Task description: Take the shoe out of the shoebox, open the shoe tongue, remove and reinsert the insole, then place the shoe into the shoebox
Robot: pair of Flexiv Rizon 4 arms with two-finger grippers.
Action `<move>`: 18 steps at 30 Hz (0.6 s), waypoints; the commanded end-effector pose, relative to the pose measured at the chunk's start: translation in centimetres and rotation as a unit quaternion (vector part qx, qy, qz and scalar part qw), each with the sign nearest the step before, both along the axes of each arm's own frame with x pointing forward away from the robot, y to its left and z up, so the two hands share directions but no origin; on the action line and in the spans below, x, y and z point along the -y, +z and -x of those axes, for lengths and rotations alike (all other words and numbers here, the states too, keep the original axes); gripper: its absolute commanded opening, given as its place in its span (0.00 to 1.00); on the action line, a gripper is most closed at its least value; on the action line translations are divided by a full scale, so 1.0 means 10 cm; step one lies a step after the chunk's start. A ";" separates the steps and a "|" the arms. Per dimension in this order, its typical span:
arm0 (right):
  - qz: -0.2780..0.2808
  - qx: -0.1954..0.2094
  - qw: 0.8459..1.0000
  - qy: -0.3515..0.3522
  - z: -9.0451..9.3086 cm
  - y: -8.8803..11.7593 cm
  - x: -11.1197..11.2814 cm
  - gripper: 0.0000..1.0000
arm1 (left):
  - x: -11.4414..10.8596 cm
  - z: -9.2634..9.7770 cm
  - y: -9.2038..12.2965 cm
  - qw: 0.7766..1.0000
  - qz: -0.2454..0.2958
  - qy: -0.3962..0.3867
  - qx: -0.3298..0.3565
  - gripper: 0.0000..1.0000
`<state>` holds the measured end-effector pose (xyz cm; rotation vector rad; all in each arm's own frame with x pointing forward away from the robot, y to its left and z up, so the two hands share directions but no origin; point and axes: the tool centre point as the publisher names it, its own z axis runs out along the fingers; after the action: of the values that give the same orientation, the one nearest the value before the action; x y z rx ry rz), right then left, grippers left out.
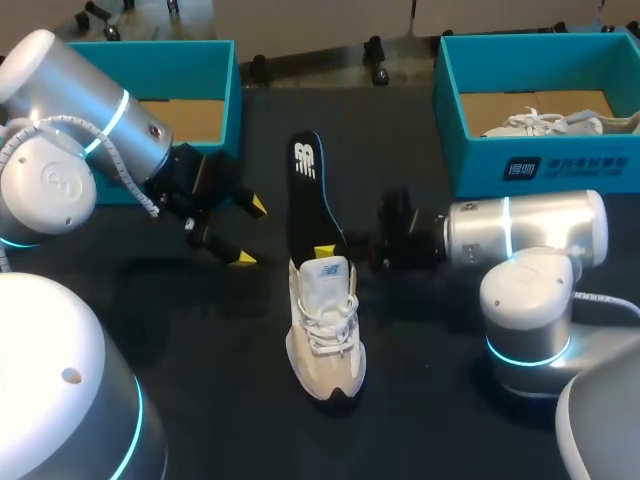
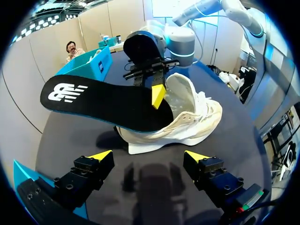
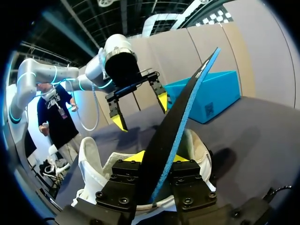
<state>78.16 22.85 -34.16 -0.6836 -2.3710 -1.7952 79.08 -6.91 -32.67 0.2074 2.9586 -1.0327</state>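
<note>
A white sneaker (image 1: 325, 330) lies on the black table (image 1: 200, 330), toe toward me. A black insole (image 1: 310, 190) with a blue edge sticks out of its opening and slants up toward the back. My right gripper (image 1: 335, 250) comes in from the right at the shoe's opening. In the right wrist view its fingers stand a little apart, open, on either side of the insole (image 3: 183, 112), above the shoe (image 3: 93, 164). My left gripper (image 1: 250, 232) hangs wide open and empty to the left of the insole; its wrist view faces the insole (image 2: 93, 101) and the shoe (image 2: 187, 122).
A teal shoebox (image 1: 200, 60) stands at the back left behind my left arm. A second teal shoebox (image 1: 540, 165) at the back right holds another white shoe (image 1: 540, 122). Bare table lies in front of the sneaker.
</note>
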 end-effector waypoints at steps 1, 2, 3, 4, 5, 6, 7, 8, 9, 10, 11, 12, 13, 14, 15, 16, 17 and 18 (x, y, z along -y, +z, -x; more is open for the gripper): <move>0.007 -0.001 1.000 0.004 -0.04 0.06 0.00 0.26 | 0.01 0.00 0.00 1.000 -0.002 0.001 0.000 1.00; 0.008 -0.001 1.000 0.005 -0.04 0.07 0.00 0.25 | 0.01 0.00 0.00 1.000 -0.002 0.001 0.000 1.00; 0.008 -0.001 1.000 0.005 -0.05 0.07 0.00 0.24 | 0.01 0.00 0.00 1.000 -0.002 0.001 0.000 1.00; 0.008 -0.001 1.000 0.006 -0.06 0.08 0.01 0.23 | 0.01 0.00 0.00 1.000 -0.002 0.001 0.000 1.00; 0.009 -0.001 1.000 0.006 -0.06 0.08 0.01 0.20 | 0.01 0.00 0.00 1.000 -0.002 0.001 0.000 1.00; 0.009 -0.001 1.000 0.007 -0.07 0.08 0.01 0.17 | 0.01 0.00 0.00 1.000 -0.002 0.001 0.000 1.00; 0.009 -0.001 1.000 0.008 -0.07 0.08 0.00 0.14 | 0.01 0.00 0.00 1.000 -0.002 0.001 0.000 1.00; 0.008 -0.002 1.000 0.010 -0.07 0.08 0.00 0.10 | 0.01 0.00 0.00 1.000 -0.002 0.001 0.000 1.00; 0.007 -0.003 1.000 0.013 -0.07 0.08 0.00 0.07 | 0.01 0.00 0.00 1.000 -0.002 0.001 0.000 1.00; 0.006 -0.004 1.000 0.015 -0.08 0.08 0.00 0.00 | 0.01 0.00 0.00 1.000 -0.002 0.001 0.000 1.00; 0.005 -0.008 1.000 0.018 -0.07 0.08 -0.01 0.00 | 0.01 0.00 0.00 1.000 -0.002 0.001 0.000 1.00; 0.005 -0.009 1.000 0.019 -0.07 0.07 -0.01 0.00 | 0.01 0.00 0.00 1.000 -0.002 0.001 0.000 1.00; 0.005 -0.010 1.000 0.019 -0.06 0.07 -0.01 0.00 | 0.01 0.00 0.00 1.000 -0.002 0.001 0.000 1.00; 0.006 -0.010 1.000 0.018 -0.04 0.07 -0.01 0.00 | 0.01 0.00 0.00 1.000 -0.002 0.001 0.000 1.00; 0.006 -0.010 1.000 0.016 -0.03 0.07 -0.01 0.00 | 0.01 0.00 0.00 1.000 -0.002 0.001 0.000 1.00; 0.006 -0.009 1.000 0.013 -0.01 0.06 -0.01 0.00 | 0.01 0.00 0.00 1.000 -0.002 0.001 0.000 1.00; 0.006 -0.008 1.000 0.010 0.00 0.06 -0.01 0.00 | 0.01 0.00 0.00 1.000 -0.002 0.001 0.000 1.00; 0.006 -0.007 1.000 0.008 0.01 0.05 -0.01 0.00 | 0.01 0.00 0.00 1.000 -0.002 0.001 0.000 1.00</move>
<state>78.64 22.66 -33.61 -0.6529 -2.3627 -1.7631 79.08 -6.91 -32.67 0.2074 2.9586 -1.0327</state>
